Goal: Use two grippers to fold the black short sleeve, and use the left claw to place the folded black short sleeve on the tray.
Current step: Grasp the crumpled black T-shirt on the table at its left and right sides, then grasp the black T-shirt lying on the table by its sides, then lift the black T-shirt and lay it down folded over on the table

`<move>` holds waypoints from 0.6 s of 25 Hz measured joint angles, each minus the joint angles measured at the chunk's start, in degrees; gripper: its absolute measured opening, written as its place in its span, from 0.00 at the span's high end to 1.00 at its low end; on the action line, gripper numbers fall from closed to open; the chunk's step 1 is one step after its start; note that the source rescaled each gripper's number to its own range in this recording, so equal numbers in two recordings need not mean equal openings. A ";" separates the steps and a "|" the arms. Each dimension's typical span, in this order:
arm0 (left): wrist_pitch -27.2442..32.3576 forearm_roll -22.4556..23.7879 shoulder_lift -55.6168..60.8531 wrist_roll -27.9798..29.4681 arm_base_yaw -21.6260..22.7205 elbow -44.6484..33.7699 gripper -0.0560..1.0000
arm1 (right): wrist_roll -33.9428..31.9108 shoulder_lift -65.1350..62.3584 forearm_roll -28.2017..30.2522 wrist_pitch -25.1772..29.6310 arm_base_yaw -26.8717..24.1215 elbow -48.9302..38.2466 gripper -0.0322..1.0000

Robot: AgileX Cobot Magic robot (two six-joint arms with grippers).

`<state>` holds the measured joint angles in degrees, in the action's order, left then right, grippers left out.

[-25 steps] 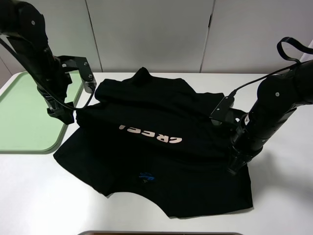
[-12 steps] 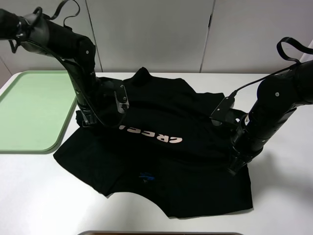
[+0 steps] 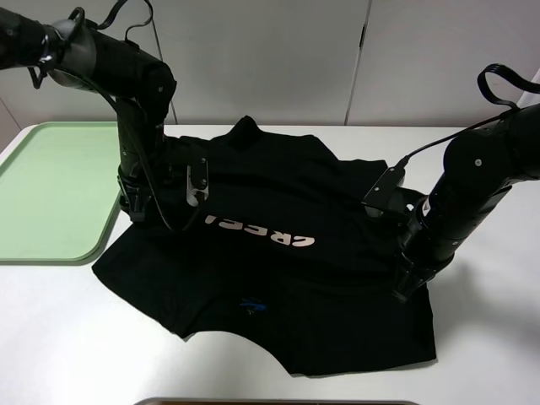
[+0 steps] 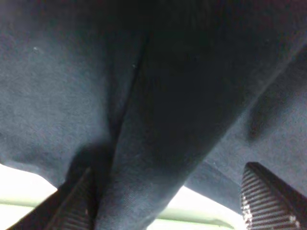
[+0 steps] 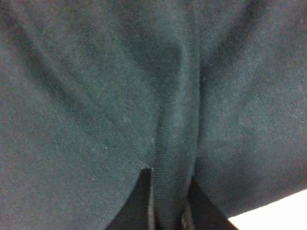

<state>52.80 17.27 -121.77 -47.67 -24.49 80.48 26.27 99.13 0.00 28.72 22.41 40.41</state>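
Observation:
The black short sleeve point(image 3: 278, 287) lies spread on the white table, its upper part folded over so white letters point(image 3: 261, 234) face up. My left gripper point(image 3: 139, 213) is at the shirt's left edge. In the left wrist view point(image 4: 172, 201) its fingers point(image 4: 76, 201) stand wide apart over a fold of black cloth point(image 4: 158, 120). My right gripper point(image 3: 403, 285) is at the shirt's right edge. In the right wrist view point(image 5: 168, 206) it is shut on a pinched ridge of the cloth point(image 5: 177, 129). The green tray point(image 3: 51, 194) sits at the far left.
A small blue label point(image 3: 251, 305) shows on the shirt's lower part. The white table point(image 3: 76, 337) runs around the shirt. A white panelled wall point(image 3: 270, 59) stands behind. A dark edge point(image 3: 278, 402) shows at the table's front.
My left arm has swung from beside the tray onto the shirt's left edge, then shifted slightly back left. The right arm and the shirt's right side have not moved.

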 joint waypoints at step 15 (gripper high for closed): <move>-5.87 -3.83 0.00 9.89 0.00 0.00 0.42 | -0.62 0.00 -0.48 -0.16 0.00 0.00 0.96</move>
<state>46.93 13.44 -121.77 -37.77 -24.49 80.48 25.65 99.13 -0.48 28.56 22.41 40.41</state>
